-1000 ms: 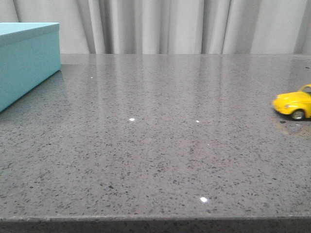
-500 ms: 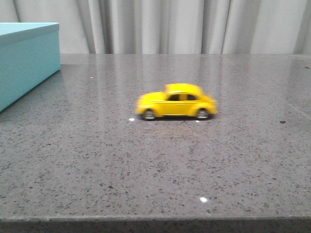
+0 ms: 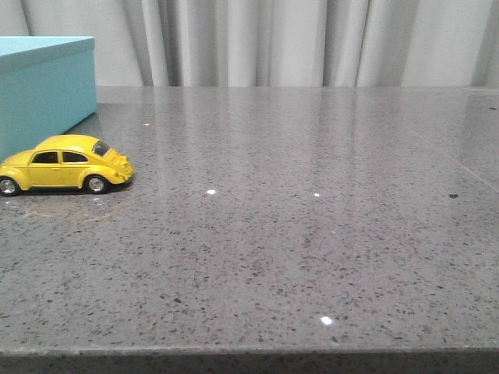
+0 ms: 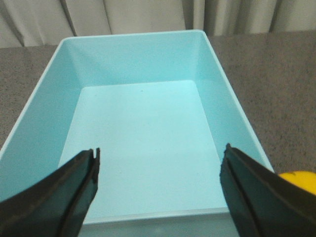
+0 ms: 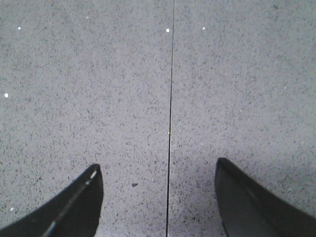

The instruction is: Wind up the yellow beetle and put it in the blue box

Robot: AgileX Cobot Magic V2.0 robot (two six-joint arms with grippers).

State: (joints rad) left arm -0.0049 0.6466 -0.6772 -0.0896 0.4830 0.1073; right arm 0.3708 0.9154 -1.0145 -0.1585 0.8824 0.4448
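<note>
Beside the blue box [image 3: 43, 89], the yellow beetle [image 3: 65, 164]

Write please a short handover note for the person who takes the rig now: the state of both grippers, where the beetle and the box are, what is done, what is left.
Left gripper: open, empty, above the blue box, whose inside is bare and shows no lid.
Right gripper: open, empty, over the bare table.
The yellow beetle stands on its wheels at the table's left, just in front of the box, outside it. It rolled there from the right edge within the last few seconds, so winding seems done.
Left: pick up the beetle and put it in the box.
</note>
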